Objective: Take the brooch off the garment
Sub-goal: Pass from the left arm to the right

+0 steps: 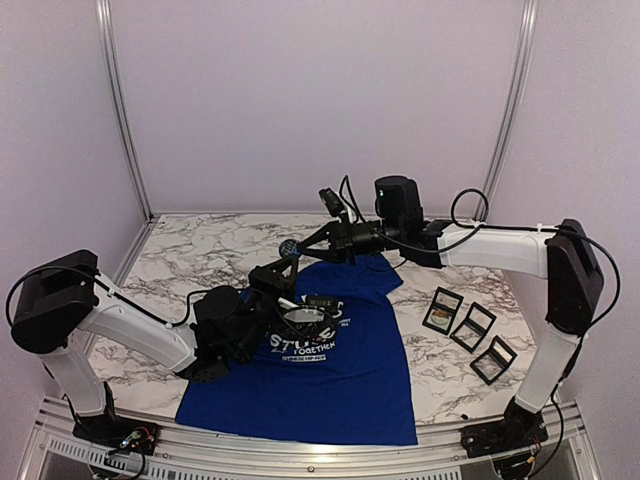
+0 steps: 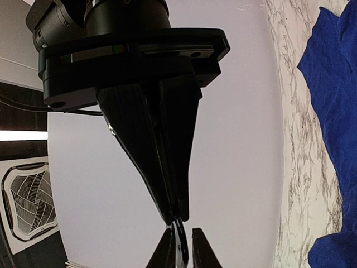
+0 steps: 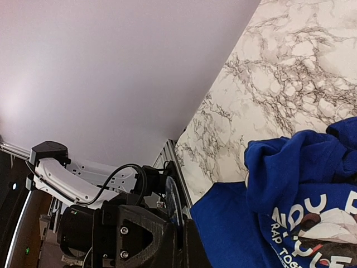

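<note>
The round brooch (image 1: 288,245) is hanging mid-frame, just off the blue T-shirt's (image 1: 340,370) upper-left corner and looking clear of the cloth. Right fingers (image 2: 167,184) are clenching one edge and left fingers (image 2: 166,252) are letting go of the opposite edge, with the disc sitting edge-on between them.

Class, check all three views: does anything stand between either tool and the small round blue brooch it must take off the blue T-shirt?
Nothing visible does. The left tool is opening and the right tool pinches the small round blue brooch, held in the air, apparently off the royal-blue printed T-shirt.
</note>
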You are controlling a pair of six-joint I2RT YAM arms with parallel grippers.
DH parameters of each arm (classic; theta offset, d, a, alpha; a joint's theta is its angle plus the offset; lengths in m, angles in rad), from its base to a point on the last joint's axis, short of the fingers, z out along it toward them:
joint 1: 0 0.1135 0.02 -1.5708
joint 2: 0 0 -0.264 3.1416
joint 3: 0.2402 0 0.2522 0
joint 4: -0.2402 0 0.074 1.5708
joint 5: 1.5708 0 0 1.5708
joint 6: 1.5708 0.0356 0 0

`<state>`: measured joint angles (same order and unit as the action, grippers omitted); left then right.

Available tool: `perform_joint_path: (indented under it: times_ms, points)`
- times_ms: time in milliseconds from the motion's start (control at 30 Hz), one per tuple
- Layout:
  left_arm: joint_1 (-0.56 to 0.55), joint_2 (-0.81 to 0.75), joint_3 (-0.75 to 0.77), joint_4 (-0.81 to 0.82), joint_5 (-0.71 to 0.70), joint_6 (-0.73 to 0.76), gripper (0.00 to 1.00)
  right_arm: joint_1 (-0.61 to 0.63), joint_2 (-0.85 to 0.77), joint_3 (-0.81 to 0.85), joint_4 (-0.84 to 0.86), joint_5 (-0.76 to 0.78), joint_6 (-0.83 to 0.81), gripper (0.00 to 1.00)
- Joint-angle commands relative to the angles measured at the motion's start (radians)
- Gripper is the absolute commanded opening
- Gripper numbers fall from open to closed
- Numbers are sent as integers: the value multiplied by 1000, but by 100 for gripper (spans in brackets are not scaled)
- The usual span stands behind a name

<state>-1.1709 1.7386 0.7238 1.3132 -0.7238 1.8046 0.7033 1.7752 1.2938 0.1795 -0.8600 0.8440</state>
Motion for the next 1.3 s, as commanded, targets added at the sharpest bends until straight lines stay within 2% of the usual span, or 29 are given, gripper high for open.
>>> perform_joint_path:
  times_ms: [0,67,167,267,333,467,500,733,867,1067,1267]
  points:
    - [-9,27,16,158,-30,-49,21,4,4,36,11,2,-35,0]
    - [-9,25,20,155,-39,-60,31,4,-2,39,17,9,-40,0]
    - [-14,20,22,156,-47,-86,54,3,-11,54,3,25,-60,0]
    - [-18,19,24,164,-56,-113,70,0,-24,65,-17,44,-81,0]
    - [-19,17,25,170,-62,-135,79,-3,-26,68,-24,49,-82,0]
    - [-25,-4,26,145,-81,-221,90,-11,-29,62,-24,54,-82,0]
    - [-27,-14,26,127,-86,-245,97,-13,-30,59,-24,57,-83,0]
    - [-41,-74,25,7,-117,-387,99,-31,-33,49,-26,72,-86,0]
    - [-48,-141,25,-152,-124,-527,99,-39,-37,53,-65,99,-113,0]
    - [-53,-289,41,-466,-94,-853,99,-55,-44,30,-89,128,-125,0]
    - [-51,-411,47,-705,-19,-1127,99,-81,-82,-43,-111,170,-138,0]
